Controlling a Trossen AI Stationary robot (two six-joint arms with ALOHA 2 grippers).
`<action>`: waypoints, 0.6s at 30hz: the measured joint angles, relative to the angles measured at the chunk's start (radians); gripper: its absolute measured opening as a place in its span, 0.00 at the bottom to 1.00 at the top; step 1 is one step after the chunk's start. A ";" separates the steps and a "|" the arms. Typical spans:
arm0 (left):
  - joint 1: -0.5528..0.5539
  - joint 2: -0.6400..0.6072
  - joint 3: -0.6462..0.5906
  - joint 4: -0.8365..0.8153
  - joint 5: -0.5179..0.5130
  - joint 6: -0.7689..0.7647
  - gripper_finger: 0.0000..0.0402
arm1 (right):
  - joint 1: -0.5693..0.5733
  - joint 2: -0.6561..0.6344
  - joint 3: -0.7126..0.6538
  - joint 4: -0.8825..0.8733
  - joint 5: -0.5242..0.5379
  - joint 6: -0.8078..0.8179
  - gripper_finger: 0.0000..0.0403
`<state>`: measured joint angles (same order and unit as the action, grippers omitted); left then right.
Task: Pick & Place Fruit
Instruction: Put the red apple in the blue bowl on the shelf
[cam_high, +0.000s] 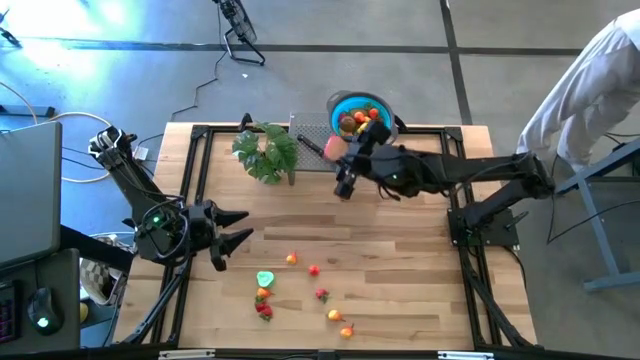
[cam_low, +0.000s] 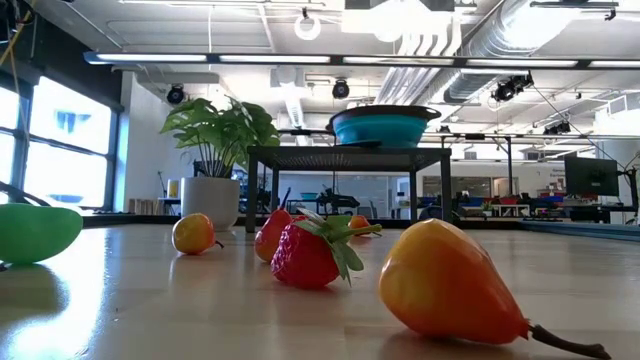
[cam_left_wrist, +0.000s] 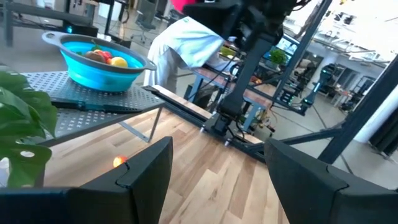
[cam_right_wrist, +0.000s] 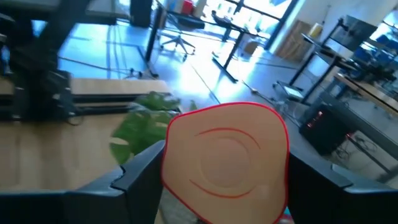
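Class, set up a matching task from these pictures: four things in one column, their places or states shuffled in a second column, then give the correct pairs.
Things
1. blue bowl
2. right gripper
3. left gripper
4. leafy plant

Places or states
A. open and empty, over the table's left side
B. on the black mesh stand, fruit inside
C. on the table beside the stand
D. holding a flat pink-edged fruit slice

Pairs: 1-B, 2-D, 3-A, 4-C

A robotics lab — exposed ceiling ducts (cam_low: 440, 40), monitors (cam_low: 590, 177) on workbenches (cam_low: 480, 208), polished concrete floor (cam_high: 330, 25).
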<state>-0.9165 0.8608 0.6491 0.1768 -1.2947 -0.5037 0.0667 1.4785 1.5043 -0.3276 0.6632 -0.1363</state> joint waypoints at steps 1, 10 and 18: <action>0.000 0.000 0.000 0.000 -0.004 0.000 0.62 | -0.015 0.000 0.000 -0.002 -0.008 0.000 0.66; 0.000 0.000 0.000 -0.005 -0.068 0.000 0.62 | -0.162 0.000 0.000 -0.076 -0.077 0.000 0.64; 0.000 0.000 0.000 -0.020 -0.111 0.000 0.62 | -0.313 0.000 0.000 -0.152 -0.177 0.000 0.67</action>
<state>-0.9165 0.8608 0.6491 0.1568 -1.4062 -0.5034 -0.2467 1.4784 1.5043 -0.4799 0.4859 -0.1364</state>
